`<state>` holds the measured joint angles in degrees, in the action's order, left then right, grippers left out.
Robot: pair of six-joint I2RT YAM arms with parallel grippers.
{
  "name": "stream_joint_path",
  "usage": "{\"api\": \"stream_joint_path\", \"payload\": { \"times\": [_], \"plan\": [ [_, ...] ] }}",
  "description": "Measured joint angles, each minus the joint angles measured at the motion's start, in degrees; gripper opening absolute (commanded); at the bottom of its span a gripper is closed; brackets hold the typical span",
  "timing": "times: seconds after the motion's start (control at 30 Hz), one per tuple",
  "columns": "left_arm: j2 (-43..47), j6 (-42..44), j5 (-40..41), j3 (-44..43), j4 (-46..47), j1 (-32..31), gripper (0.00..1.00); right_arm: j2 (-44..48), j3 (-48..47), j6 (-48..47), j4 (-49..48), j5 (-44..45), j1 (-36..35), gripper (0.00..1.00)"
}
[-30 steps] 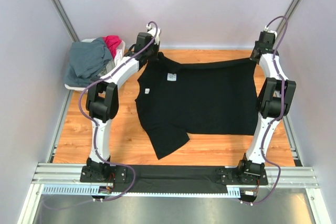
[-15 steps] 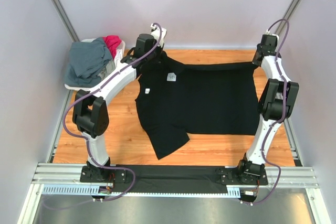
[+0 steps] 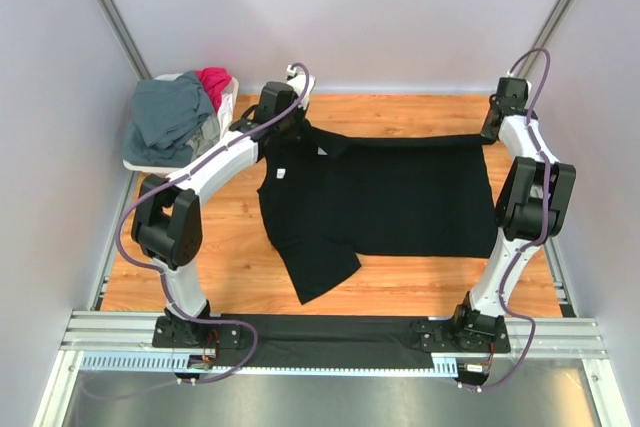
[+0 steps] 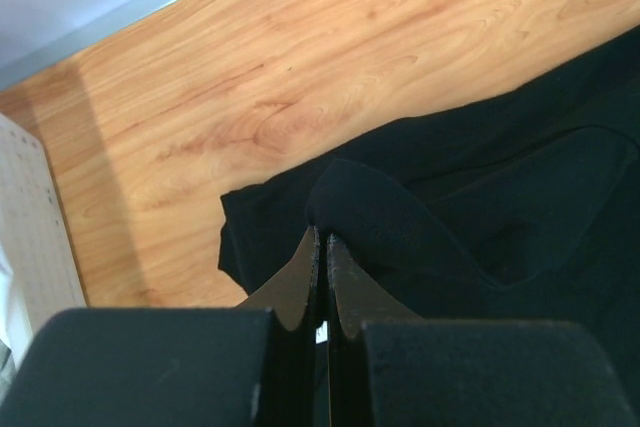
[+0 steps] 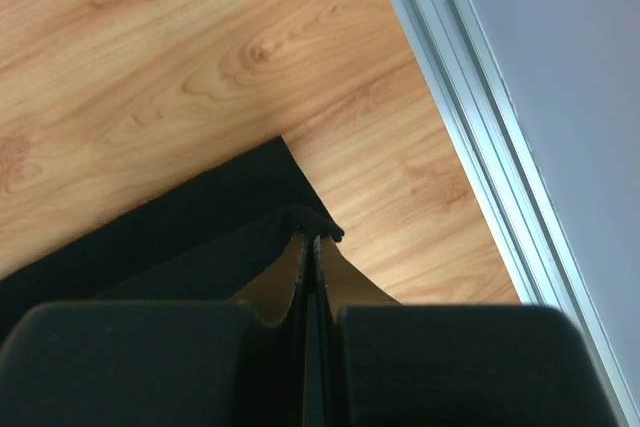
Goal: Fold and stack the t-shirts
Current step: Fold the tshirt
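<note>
A black t-shirt (image 3: 400, 197) lies spread on the wooden table, one sleeve pointing toward the near left. My left gripper (image 3: 298, 127) is shut on its far left corner near the collar; in the left wrist view (image 4: 322, 237) a fold of black cloth (image 4: 400, 217) is pinched between the tips. My right gripper (image 3: 488, 133) is shut on the far right corner, and in the right wrist view (image 5: 313, 239) the hem (image 5: 150, 237) is lifted off the wood. A slate grey-blue t-shirt (image 3: 165, 112) and a magenta-red one (image 3: 213, 80) are heaped in the basket.
The white basket (image 3: 140, 162) stands at the back left corner, beside the left arm. Bare wood (image 3: 230, 277) shows to the left of and in front of the shirt. A metal rail (image 5: 470, 77) runs along the table's right edge. A black mat (image 3: 330, 339) lies between the arm bases.
Both grippers have drawn the shirt's far edge toward the near side. The raised edge now partly covers the white neck label.
</note>
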<state>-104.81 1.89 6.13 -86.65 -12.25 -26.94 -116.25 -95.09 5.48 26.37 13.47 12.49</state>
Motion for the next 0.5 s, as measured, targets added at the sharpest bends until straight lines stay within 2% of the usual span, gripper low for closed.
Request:
{"api": "stream_joint_path", "payload": {
  "times": [0.5],
  "plan": [
    [4.9,-2.5,-0.7,7.0,-0.4,-0.9,0.00,1.4,5.5,-0.6,0.9,1.1,0.1,0.00]
  ]
}}
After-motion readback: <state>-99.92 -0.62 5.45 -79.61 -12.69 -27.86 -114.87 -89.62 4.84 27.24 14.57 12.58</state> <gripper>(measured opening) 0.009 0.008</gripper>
